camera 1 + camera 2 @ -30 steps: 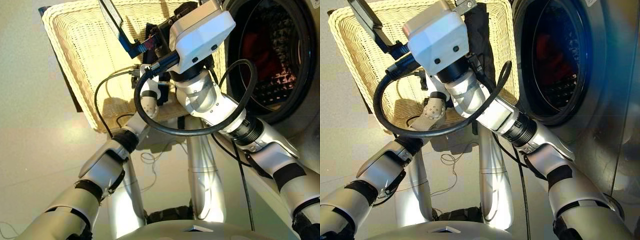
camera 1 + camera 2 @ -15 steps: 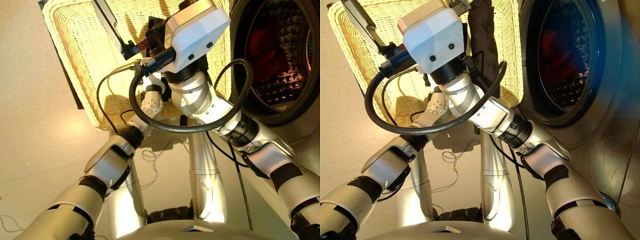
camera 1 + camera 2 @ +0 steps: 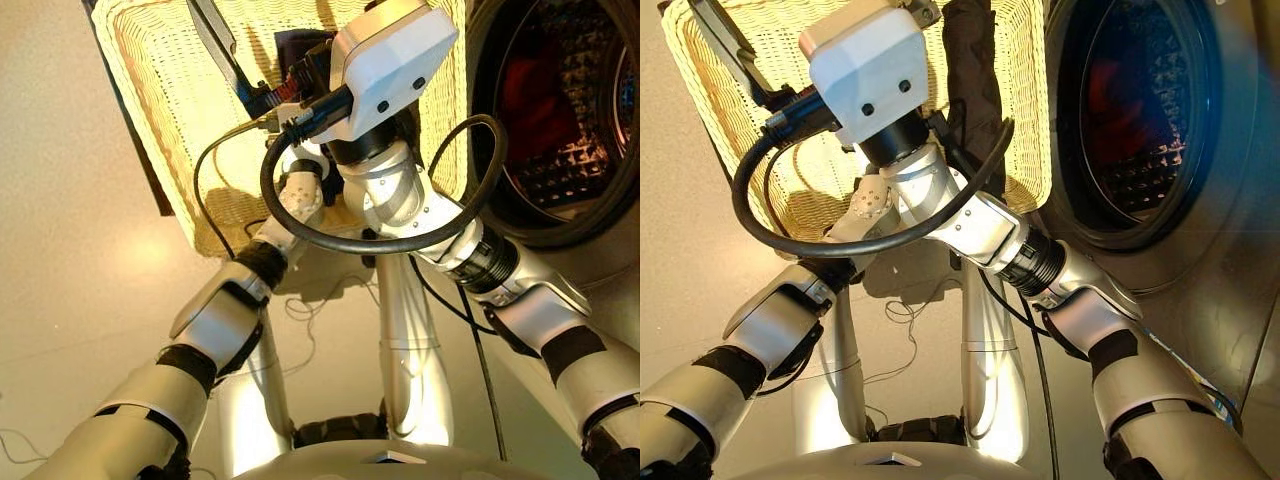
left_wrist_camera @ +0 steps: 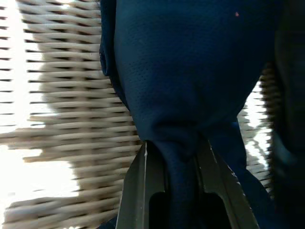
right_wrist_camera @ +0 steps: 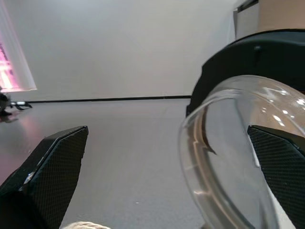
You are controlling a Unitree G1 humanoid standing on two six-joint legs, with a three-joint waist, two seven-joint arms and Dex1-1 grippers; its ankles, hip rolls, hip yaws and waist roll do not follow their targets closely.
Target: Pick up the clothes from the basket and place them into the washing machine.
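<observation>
Now, at this moment:

Left gripper (image 4: 172, 164): its two fingers (image 4: 143, 191) are closed on a fold of the navy blue garment (image 4: 190, 71); the cloth is bunched between them and spreads out beyond the tips.

Navy blue garment: it is over the woven wall of the basket (image 3: 160, 110), and in the left wrist view it hides most of the wicker behind it. In the head views only a small dark part of it shows, behind the white housing of the right wrist.

Black garment (image 3: 975, 90): it lies in the basket as a long dark strip, on the side near the washing machine (image 3: 1200, 230), from the far rim toward the near wall.

Coral-red garment (image 3: 530, 100): it is inside the drum, seen as a red patch against the perforated metal.

Basket: cream-white wicker with a dark rim strip, standing on the floor (image 3: 70, 260) just beside the washing machine, on the robot's left of it.

Right gripper (image 5: 167, 157): its fingers are spread well apart and hold nothing. In the right wrist view the bulging clear glass of the door (image 5: 228, 157) shows between them, near one finger, with the pale floor and a white wall behind.

Right arm: it crosses in front of the left arm above the basket, with a black cable looping around its wrist.
</observation>
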